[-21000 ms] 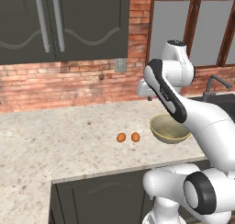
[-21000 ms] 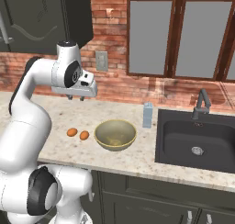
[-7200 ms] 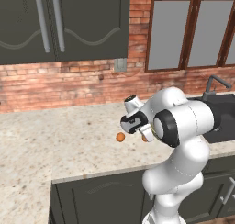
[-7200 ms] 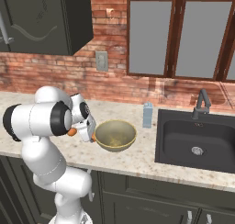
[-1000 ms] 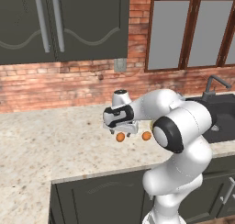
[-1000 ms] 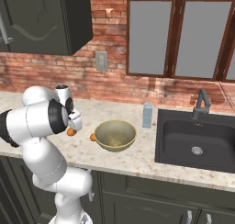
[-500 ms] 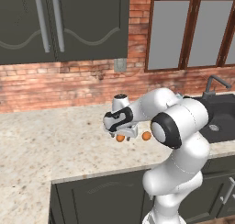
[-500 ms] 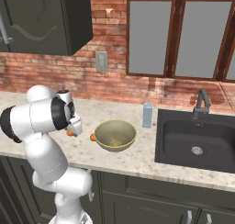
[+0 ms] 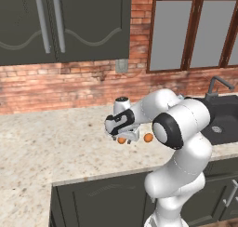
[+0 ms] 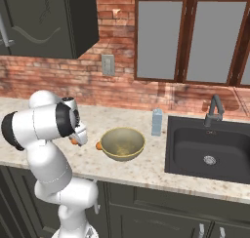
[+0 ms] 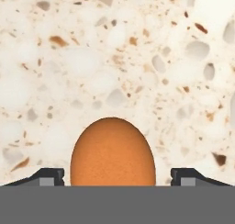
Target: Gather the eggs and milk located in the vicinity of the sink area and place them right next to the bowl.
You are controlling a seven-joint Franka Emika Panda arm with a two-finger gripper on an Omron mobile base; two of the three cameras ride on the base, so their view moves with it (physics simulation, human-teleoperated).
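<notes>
With the gripper (image 11: 117, 175) spread wide around the egg (image 11: 113, 152), centre, then close gently against cracking it.

A speckled beige stone counter (image 10: 146, 168) runs along the brick wall. Two orange-brown eggs lie on it, one (image 9: 122, 140) to the left of the other (image 9: 148, 137). The olive-tan bowl (image 10: 122, 143) sits just right of them, the milk carton (image 10: 156, 122) farther right, beside the inset dark sink (image 10: 210, 149).
</notes>
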